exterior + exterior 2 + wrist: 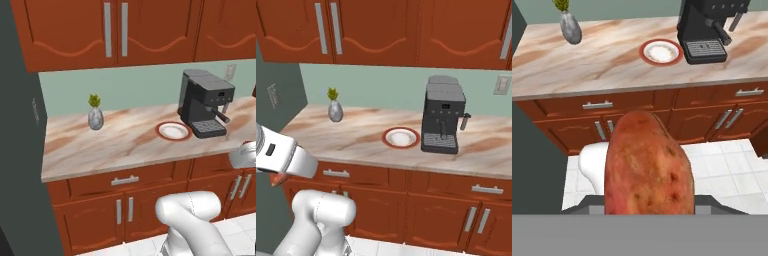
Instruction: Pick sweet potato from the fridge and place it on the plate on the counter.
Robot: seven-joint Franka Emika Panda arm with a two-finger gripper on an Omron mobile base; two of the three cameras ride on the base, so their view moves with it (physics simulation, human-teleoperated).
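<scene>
Big stuff first: the side wall is the dark grey slab on the left edge, and the tabletop (125, 142) runs long and marbled across the wooden cabinets, w/ a coffee machine (205, 102) toward the right and a little vase (95, 117) toward the left. The plate (173, 131) sits flat on the tabletop just beside the coffee machine's drip tray, nothing on it afaict.

The sweet potato (647, 167) is already out of the fridge and up in the claw (647, 212), pinched tight, w/ the spud filling the middle of the hand view and hiding the tips. In the right base view there's just a reddish sliver poking out under the white forearm, low at the left, prob the same potato. It hangs out over the floor tiles in front of the lower cabinets, well apart from the plate, which is up and ahead of it.

Handling, imo: it's stiff, dense-ish, not fragile, skin rough enough not to be slippery. But it's an oblong lump, so it can pivot if pinched near an end. Best hold is across the fat middle. It stands lengthwise out of the claw, so the grip looks closer to one end, tbh. I'd go gentle on swings.
</scene>
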